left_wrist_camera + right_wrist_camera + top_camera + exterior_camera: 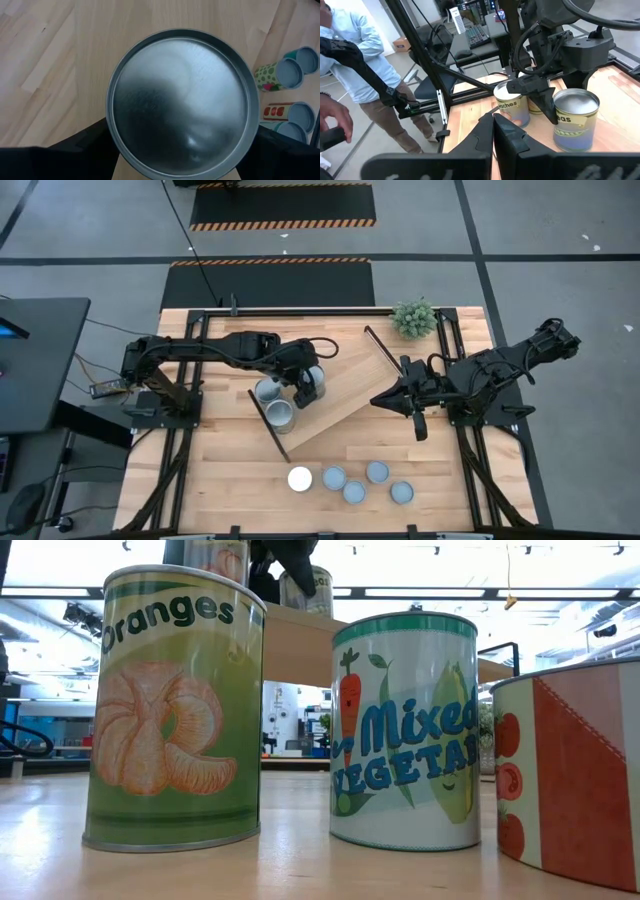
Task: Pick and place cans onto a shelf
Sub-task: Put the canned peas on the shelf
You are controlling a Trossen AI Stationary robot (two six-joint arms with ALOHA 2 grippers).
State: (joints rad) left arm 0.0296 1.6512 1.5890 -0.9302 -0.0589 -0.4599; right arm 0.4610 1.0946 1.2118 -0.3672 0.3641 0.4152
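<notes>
floor: grey concrete [560, 240] is showing black mats with striped edges [282, 206] | light: ceiling strip lamps [400, 592] are shining | furniture: dark desk [35, 365] is standing beside the bench [230, 480]

The table [220, 480] is light wood, and the shelf [345, 395] lies slantwise across its middle, a black bar [268, 425] at its left end and another [382, 352] at its right. Taking the shelf as landmark: three cans stand on its left end, one [268, 390] beside the bar, one [279, 415] just nearer the front, and one [312, 379] to their right. Off the shelf, toward the table's front edge, five more cans stand on the tabletop: a white-topped one [300, 478] and four blue-grey-topped ones [334, 478] [354, 492] [377, 471] [401, 493] trailing rightward. Behind the shelf's right end sits a small green plant [414, 318].
</notes>
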